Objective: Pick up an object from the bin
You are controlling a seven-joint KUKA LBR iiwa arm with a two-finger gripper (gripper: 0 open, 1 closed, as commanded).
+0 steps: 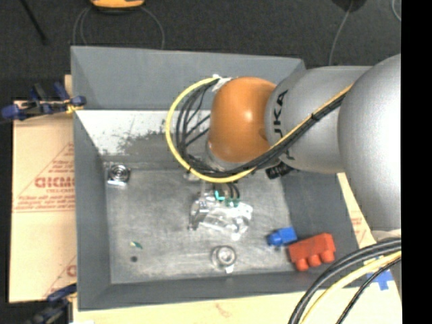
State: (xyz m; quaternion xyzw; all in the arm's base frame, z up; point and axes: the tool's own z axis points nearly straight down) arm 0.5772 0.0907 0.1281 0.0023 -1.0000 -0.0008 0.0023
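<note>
Grey sheet-metal walls sloped down to the scuffed floor of the bin (152, 211), and most of that floor lay bare. Over its right half hung the arm (337, 120), reaching in from the right, with its orange cover (236, 120) and a loop of yellow cable (173, 123) hiding the far middle of the floor. Below the cover the gripper (217, 208) pointed down at the middle of the bin. Whether it was spread or closed on anything could not be told, since the wrist overhung it.

A pale, clear plastic piece (233, 219) lay directly beneath the gripper, or touching it, and spread a little to the right. Its long axis ran roughly left to right across the view. I judged this the likely pick, needing a grasp across the short way and hardly any sideways shift.

A red toy brick (312, 251) sat near the front right corner, with a smaller blue brick (281, 237) just beside it on the left. Both stood apart from the clear piece. A round silvery part (223, 256) lay near the front wall, close below the clear piece, and seemed the only thing a descent might nudge. Another silvery round part (118, 175) rested far off at the left wall, and a tiny green speck (135, 245) lay front left.
</note>
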